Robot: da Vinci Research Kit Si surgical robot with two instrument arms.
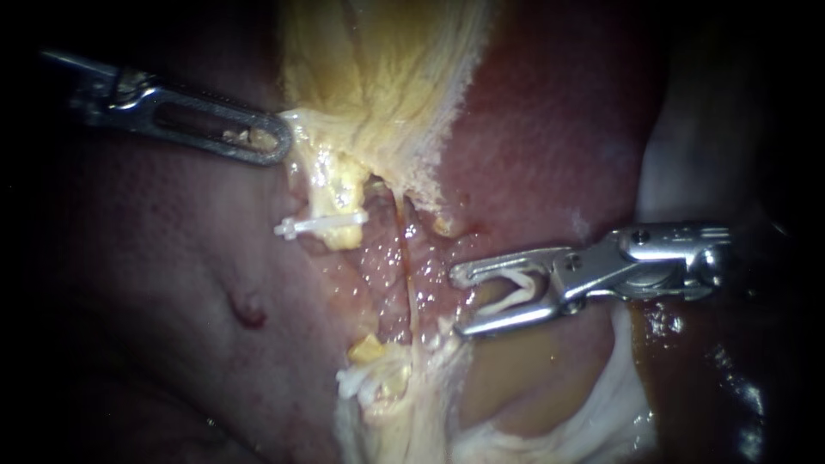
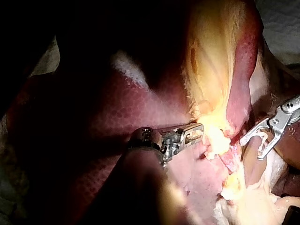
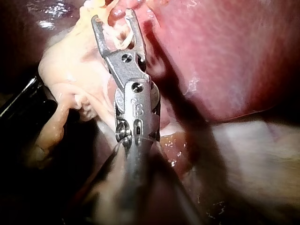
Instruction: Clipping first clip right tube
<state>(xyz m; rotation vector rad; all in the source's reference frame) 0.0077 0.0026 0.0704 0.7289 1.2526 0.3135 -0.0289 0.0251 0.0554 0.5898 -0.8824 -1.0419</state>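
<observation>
Silver right instrument [image 1: 455, 302] grips an open white clip [image 1: 514, 289]. Just ahead, the thin pink right tube [image 1: 405, 262] looks soft, slippery; straddle mid-length

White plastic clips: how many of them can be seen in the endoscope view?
2. One closed white plastic clip sits across the pale yellow tube; one open white clip is held between the jaws of the right instrument. Others may be hidden.

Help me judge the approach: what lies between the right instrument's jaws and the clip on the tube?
Endoscope view: wet red tissue crossed by one thin tube lies between the right instrument, holding its own clip, and the placed clip.
</observation>
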